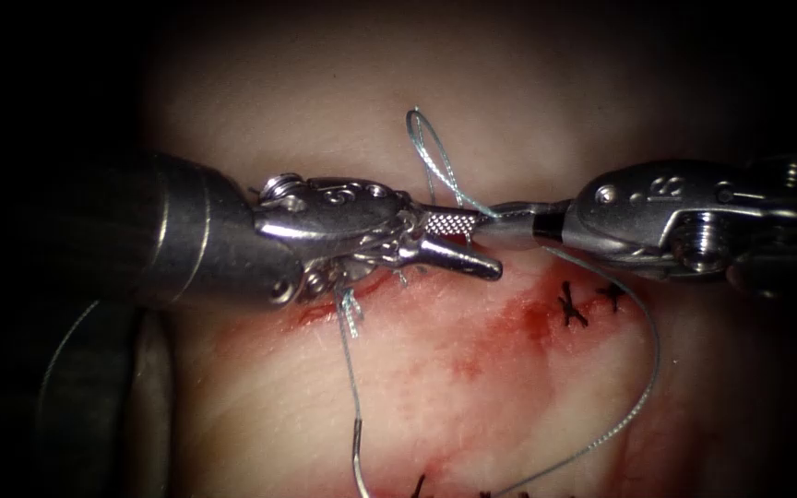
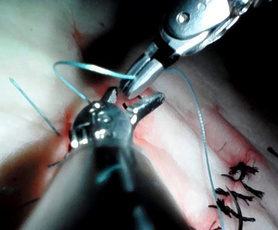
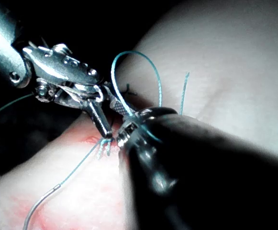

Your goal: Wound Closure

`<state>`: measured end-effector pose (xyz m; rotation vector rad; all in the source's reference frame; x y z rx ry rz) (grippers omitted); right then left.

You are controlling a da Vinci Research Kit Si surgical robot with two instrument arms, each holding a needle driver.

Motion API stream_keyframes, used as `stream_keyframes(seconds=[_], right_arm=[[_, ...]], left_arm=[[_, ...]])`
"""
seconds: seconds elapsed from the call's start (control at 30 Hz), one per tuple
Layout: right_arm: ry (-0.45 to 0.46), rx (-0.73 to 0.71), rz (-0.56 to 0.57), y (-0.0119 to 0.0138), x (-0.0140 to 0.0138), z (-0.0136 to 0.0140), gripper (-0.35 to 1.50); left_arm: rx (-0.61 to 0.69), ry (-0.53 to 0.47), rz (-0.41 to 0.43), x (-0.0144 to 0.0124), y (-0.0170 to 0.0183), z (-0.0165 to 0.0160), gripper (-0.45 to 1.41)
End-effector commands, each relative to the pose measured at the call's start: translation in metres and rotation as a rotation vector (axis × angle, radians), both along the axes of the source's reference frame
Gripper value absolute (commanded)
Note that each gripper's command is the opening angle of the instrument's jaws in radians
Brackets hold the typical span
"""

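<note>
I see the left tool (image 1: 468, 244) with jaws spread, nothing between them, tip over the cut (image 1: 362, 290) mid-tissue (image 1: 472, 92). Right tool (image 1: 500, 219) has its jaws closed on the thread (image 1: 435, 157), which loops far of the tips and trails right and near. Needle (image 1: 355, 456) lies near-left on the tissue; I can't tell if it's in. Finished stitches (image 1: 572, 306) sit right. Marking on the right tool's clevis isn't readable.

A surgical training lab: pork tissue (image 1: 472, 120) with stitched cut (image 1: 572, 306), blue thread (image 1: 634, 406), steel needle drivers beside it.
</note>
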<state>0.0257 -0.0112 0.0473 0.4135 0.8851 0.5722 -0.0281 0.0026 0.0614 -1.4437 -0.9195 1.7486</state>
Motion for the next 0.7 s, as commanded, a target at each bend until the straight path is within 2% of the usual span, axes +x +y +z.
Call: stream_keyframes(seconds=[0.03,0.17,0.3,0.47,0.57,0.7], right_arm=[[0.013,0.015,0.02,0.0001,0.0009,0.0003,-0.35],[0.019,0.047,0.047,0.0001,0.0005,0.0004,-0.35],[0.019,0.046,0.046,0.0003,-0.0003,0.0009,-0.35],[0.018,0.046,0.047,0.0007,-0.0009,0.0013,-0.35],[0.017,0.048,0.05,0.0004,-0.0008,0.0014,-0.35],[0.016,0.048,0.053,0.0003,-0.0002,0.0012,-0.35]], left_arm=[[0.001,-0.009,-0.01,-0.0003,0.0001,0.0004,0.76],[0.01,-0.025,-0.02,0.0007,0.0006,-0.0005,0.86],[0.011,-0.032,-0.012,0.0016,0.0007,-0.0012,1.08],[0.029,-0.042,-0.027,0.0015,0.0008,-0.0013,1.11],[0.042,-0.078,-0.063,0.0012,0.0011,-0.0014,1.04],[0.041,-0.109,-0.092,0.0005,0.0013,-0.0012,0.69]])
